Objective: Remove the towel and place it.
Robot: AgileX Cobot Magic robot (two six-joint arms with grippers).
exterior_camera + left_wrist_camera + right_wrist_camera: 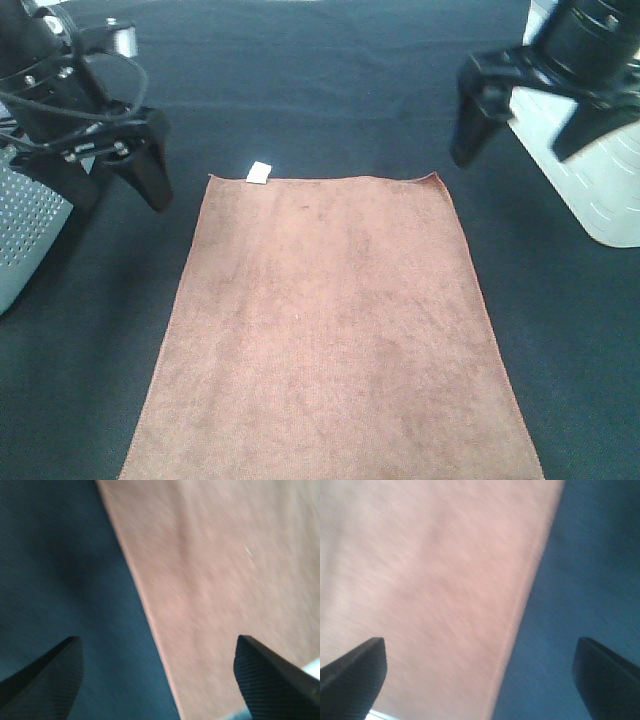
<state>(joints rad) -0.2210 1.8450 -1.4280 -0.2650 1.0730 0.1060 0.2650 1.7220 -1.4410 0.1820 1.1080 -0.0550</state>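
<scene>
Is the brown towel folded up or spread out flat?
Spread out flat. The towel lies as one smooth layer on the black cloth, edges straight, both far corners showing. Its near end runs out of view.

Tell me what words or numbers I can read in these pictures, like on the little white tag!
None can be read.
The white tag at the towel corner is too small to show any writing.
The towel, the black cloth and the white thing on the right show no words.
</scene>
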